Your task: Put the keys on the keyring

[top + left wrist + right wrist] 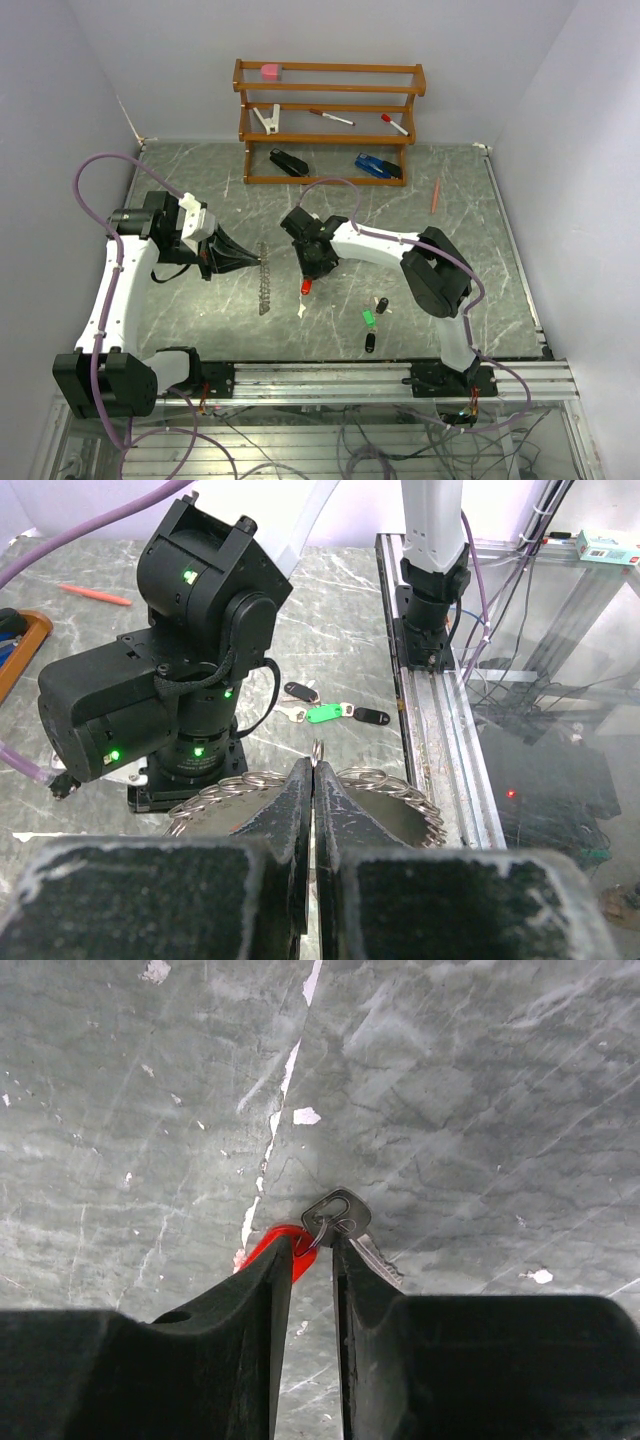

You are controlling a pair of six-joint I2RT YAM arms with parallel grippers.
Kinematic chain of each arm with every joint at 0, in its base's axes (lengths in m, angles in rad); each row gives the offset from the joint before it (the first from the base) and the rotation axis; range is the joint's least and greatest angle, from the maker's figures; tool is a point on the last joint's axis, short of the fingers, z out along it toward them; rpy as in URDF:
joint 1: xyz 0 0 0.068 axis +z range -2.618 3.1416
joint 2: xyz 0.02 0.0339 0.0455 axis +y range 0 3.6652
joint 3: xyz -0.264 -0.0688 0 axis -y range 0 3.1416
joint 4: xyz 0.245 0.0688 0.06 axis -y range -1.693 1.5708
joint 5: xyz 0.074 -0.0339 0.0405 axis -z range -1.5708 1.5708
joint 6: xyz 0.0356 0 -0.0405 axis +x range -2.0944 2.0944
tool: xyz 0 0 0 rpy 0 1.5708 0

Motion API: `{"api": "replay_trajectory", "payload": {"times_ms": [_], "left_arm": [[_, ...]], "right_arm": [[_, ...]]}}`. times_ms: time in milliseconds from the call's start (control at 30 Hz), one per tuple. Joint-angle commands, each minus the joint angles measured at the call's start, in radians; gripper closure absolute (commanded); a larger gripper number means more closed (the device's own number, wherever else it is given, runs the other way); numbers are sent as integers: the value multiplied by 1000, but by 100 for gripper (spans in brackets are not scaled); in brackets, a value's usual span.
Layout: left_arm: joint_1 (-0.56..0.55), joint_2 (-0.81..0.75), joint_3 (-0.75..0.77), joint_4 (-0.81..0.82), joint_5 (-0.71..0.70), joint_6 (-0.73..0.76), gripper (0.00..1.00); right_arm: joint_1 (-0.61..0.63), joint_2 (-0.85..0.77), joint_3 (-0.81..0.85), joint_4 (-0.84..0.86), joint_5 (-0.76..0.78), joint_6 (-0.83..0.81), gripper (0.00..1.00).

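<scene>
The red key (262, 1244) could squirt loose
Left hand (315, 770) clamps the keyring (385, 780); right hand (312, 1245) beside it straddles the key off-centre, and I cannot tell if it grasps.

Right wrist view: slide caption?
Right gripper, jaws narrowly apart, straddling the red key at its ring, marble table beneath.

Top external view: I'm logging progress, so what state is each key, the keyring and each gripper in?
left gripper, shut on the keyring
keyring, held on edge, keyless
right gripper, jaws narrowly apart astride the red key, grip unclear
red key, between the right gripper's fingertips
green key, lying loose
farther black key, lying loose
nearer black key, lying loose
</scene>
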Motion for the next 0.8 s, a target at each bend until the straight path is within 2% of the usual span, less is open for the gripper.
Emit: {"api": "replay_trajectory", "payload": {"times_ms": [0, 767], "left_arm": [[-7, -13, 29, -7, 74, 22, 93], [-7, -5, 25, -7, 74, 28, 93]], "right_arm": [[-6, 17, 30, -1, 28, -11, 78], [-13, 3, -1, 20, 28, -18, 92]]}}
